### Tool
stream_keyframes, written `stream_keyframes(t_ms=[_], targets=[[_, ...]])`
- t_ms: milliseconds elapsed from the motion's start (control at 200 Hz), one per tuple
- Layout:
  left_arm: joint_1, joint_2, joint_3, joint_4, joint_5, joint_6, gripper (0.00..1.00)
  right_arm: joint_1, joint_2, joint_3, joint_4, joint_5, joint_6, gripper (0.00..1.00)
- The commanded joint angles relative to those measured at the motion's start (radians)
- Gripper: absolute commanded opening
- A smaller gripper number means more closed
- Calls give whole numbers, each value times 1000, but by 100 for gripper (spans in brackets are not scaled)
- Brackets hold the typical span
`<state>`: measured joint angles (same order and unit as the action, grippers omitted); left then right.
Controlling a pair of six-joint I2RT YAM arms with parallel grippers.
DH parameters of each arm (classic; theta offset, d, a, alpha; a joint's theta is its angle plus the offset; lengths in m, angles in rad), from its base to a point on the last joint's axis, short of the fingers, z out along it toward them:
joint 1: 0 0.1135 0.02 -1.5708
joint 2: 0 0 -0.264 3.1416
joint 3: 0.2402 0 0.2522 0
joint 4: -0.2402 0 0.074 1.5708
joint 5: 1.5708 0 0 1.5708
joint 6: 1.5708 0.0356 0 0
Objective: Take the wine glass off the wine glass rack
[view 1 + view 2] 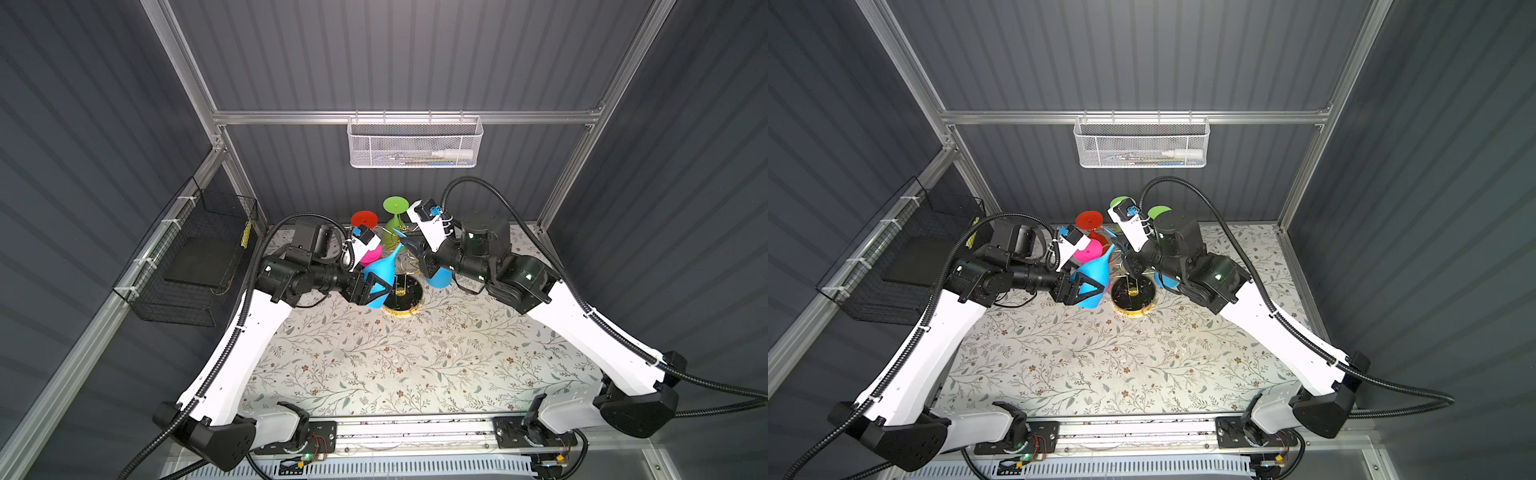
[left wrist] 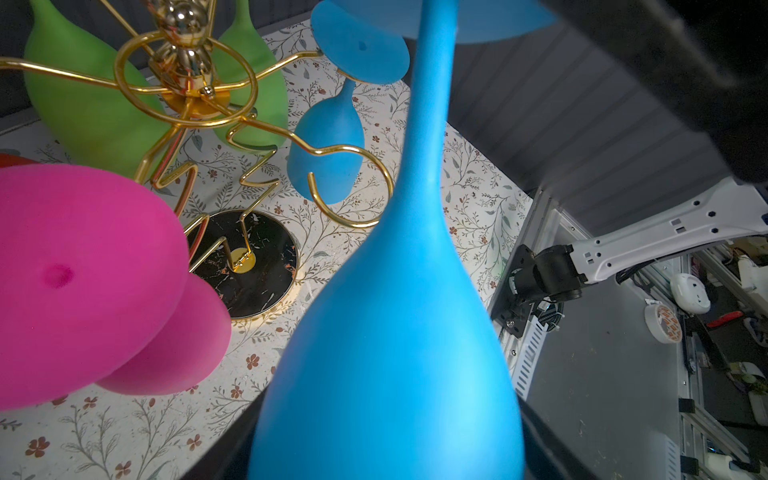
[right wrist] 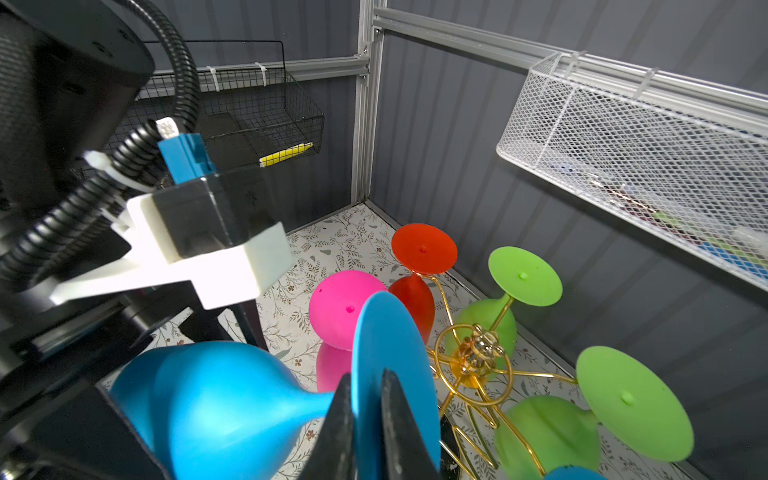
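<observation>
Notably, the blue wine glass hangs tilted between both arms, bowl low and foot high, just beside the wine glass rack. Its stem sits close to an empty ring, and whether it has cleared that ring cannot be told. Risk: with two grips on one glass, arms pulling out of step could twist it loose. The foot could also snag the wire and tip the rack into the pink glass. The left gripper stands wide, clasping the bowl; the right gripper is pinched narrow on the foot's edge.
</observation>
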<state>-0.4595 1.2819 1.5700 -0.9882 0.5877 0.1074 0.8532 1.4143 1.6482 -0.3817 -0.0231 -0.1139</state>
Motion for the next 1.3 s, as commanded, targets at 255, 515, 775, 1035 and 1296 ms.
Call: stream_keyframes(t_ms=[255, 515, 775, 1035, 1296], targets=[[-10, -155, -85, 213, 23, 17, 81, 12, -46, -20, 46, 33, 84, 0], [-10, -413, -335, 560, -17, 48, 92, -3, -99, -88, 78, 72, 156, 0], [-10, -530, -416, 726, -91, 32, 98, -75, -180, -202, 152, 6, 262, 0], [-10, -582, -451, 850, -295, -80, 90, -168, -258, -305, 214, -105, 351, 0], [-10, -458, -358, 762, -144, -113, 73, -227, -322, -372, 278, -209, 379, 0]])
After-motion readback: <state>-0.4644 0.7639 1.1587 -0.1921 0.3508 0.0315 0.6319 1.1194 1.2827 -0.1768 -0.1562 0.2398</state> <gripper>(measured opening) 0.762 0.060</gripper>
